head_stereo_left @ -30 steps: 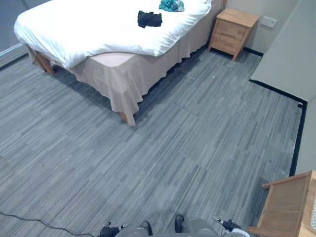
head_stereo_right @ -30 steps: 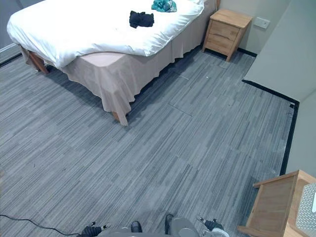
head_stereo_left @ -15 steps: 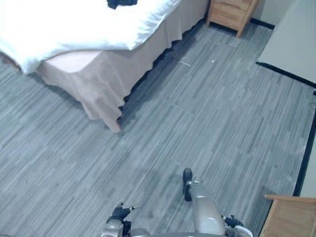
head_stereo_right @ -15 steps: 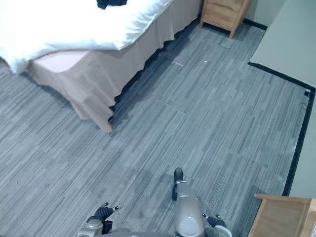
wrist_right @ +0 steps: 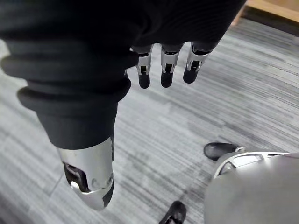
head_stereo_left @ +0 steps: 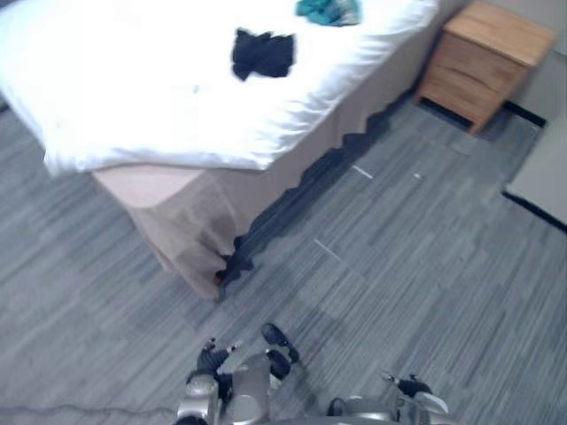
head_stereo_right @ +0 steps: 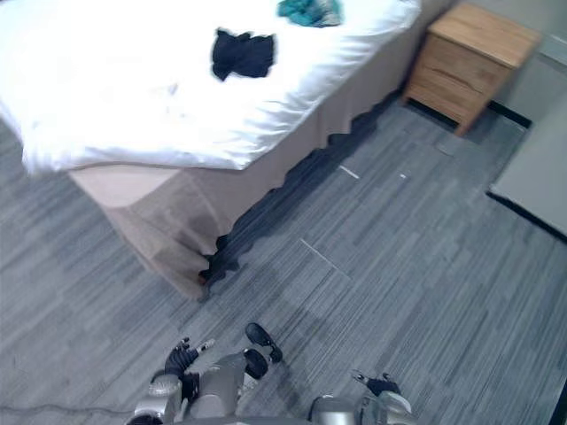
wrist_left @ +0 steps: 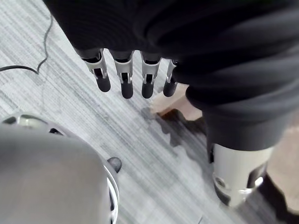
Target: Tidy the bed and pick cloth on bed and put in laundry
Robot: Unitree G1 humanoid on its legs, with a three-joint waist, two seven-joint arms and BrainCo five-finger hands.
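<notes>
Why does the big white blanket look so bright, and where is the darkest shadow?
Left eye view: light washes out the white blanket, so its folds barely show, while the black cloth stands out clearly; the darkest shadow lies on the grey carpet floor along the beige bed skirt. Right eye view: the same.

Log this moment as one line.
black cloth: on bed | teal cloth: on bed | left hand: open, empty | right hand: open, empty | pickup: not started

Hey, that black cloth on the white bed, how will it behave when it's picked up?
The black cloth lies crumpled with uneven edges, so it will probably hang limp. It shows no dent in the white duvet, so it seems light. Rolling looks unlikely.
</notes>
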